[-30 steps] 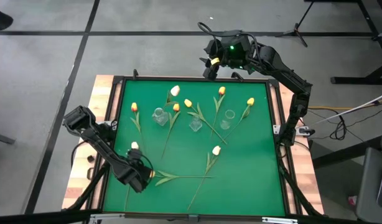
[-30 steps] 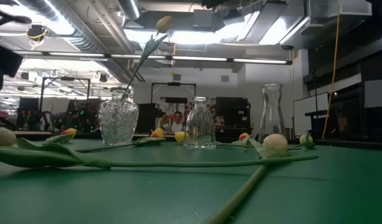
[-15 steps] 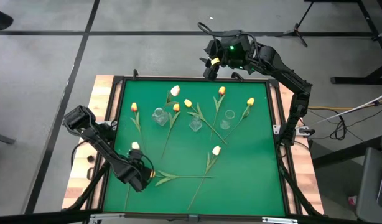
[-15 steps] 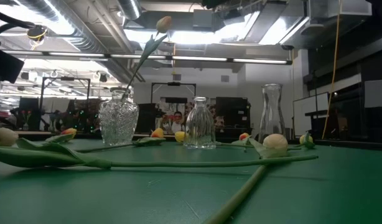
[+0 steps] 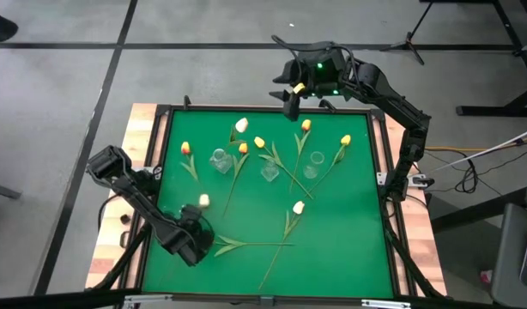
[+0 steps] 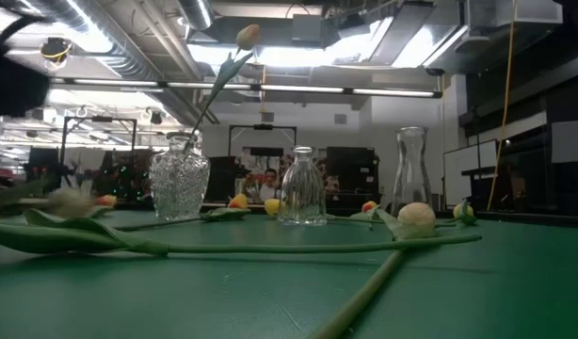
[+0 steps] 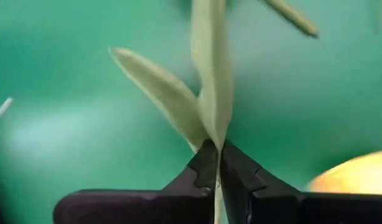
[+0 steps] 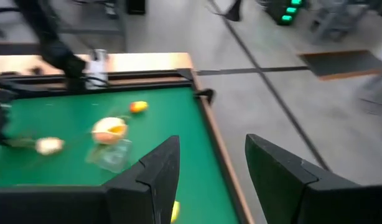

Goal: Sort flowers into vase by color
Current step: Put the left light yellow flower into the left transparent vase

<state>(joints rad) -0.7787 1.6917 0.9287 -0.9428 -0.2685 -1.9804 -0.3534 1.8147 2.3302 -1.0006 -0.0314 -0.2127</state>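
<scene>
Left wrist view: the left gripper has its jaws closed tight on the thin green stem of a tulip, just below where a long leaf forks off. The stem runs straight away from the fingertips, along the gripper's own line. A yellow bud shows at the frame edge, close beside one finger.

High view: the left gripper sits near the front-left corner of the green mat, and the white tulip it holds has its head just beyond the jaws, toward the mat's middle. The other flowers lie flat across the mat, stems mostly running front to back. The three glass vases stand in a row in the far half; one white tulip already leans in the left-hand vase. Judgement: the held white flower belongs there, up and slightly right of the jaws, and the left arm is much the nearer.

The right gripper waits over the mat's far edge, jaws apart, holding nothing.

No brands, labels or writing can be read.
</scene>
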